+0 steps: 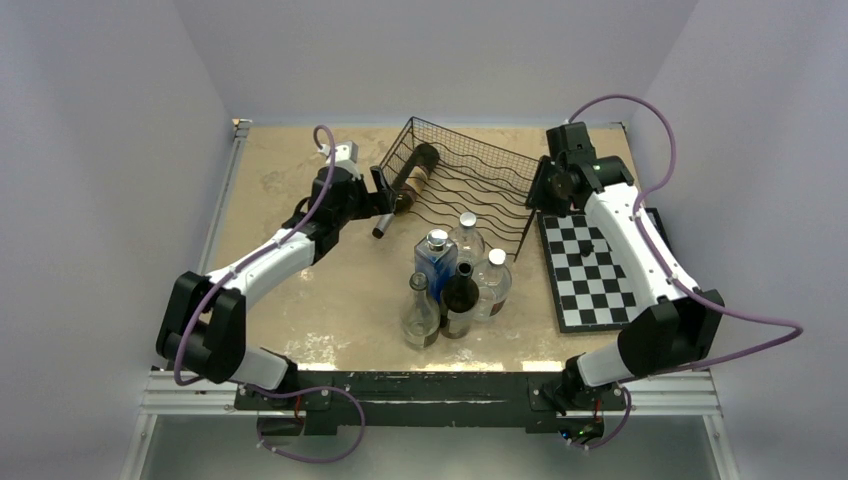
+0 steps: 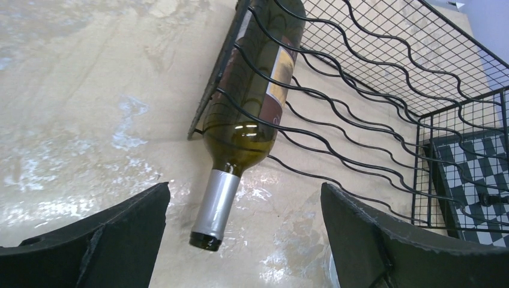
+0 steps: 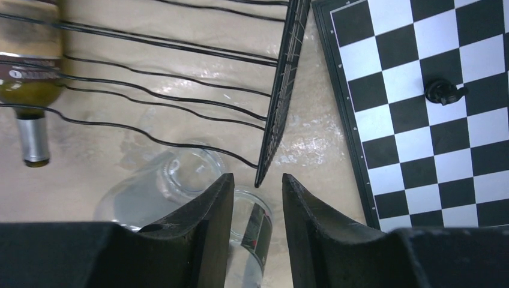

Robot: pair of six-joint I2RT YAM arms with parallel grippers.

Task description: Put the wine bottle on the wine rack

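Observation:
The wine bottle (image 1: 412,172) is green glass with a silver foil neck. It lies in the leftmost cradle of the black wire wine rack (image 1: 480,185), with its neck sticking out past the front wires. In the left wrist view the bottle (image 2: 252,90) rests under the rack's wavy wires (image 2: 384,72). My left gripper (image 2: 243,192) is open wide just short of the bottle's mouth, touching nothing. My right gripper (image 3: 257,177) is shut to a narrow gap at the rack's right end wall (image 3: 282,90), whose lower corner sits at the tips. I see nothing gripped there.
Several glass bottles (image 1: 455,280) stand in a cluster in front of the rack, and two clear ones (image 3: 180,180) show in the right wrist view. A chessboard (image 1: 590,270) carrying one black piece (image 1: 587,247) lies to the rack's right.

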